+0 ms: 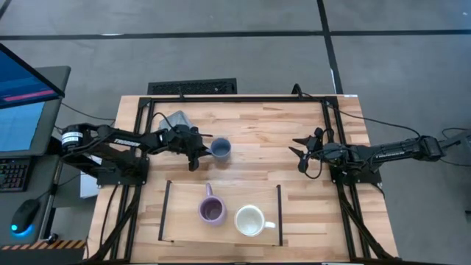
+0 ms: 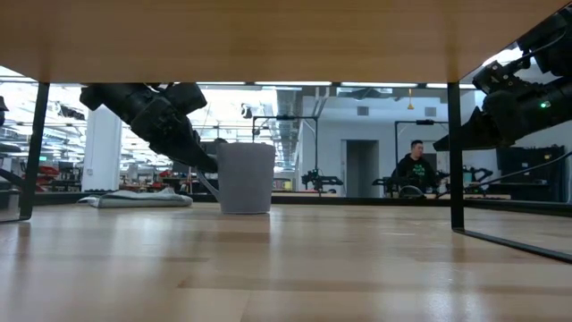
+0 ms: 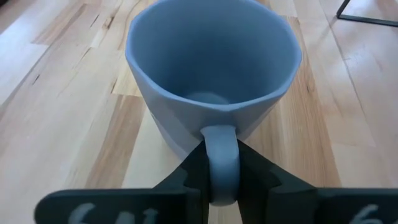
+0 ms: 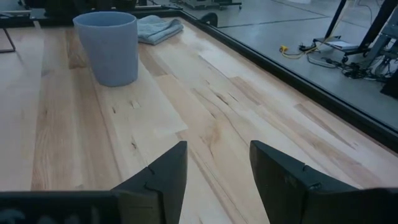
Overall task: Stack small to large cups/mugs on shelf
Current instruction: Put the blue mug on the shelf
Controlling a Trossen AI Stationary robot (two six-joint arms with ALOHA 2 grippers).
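Both arms are dark, near-black, built of jointed tubular links. The left arm (image 1: 110,140) carries a white ring marking by its base and pale lettering along one link. The right arm (image 1: 383,153) bears similar pale lettering, with thin black cables trailing behind it.

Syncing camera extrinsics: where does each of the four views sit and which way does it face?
High: overhead, straight down; both arms, shelf.
Low: table-top height, level toward room; left gripper at blue mug.
Left wrist: looks past fingers clamping mug handle.
Right wrist: open right gripper, across table.
All four show the blue mug.
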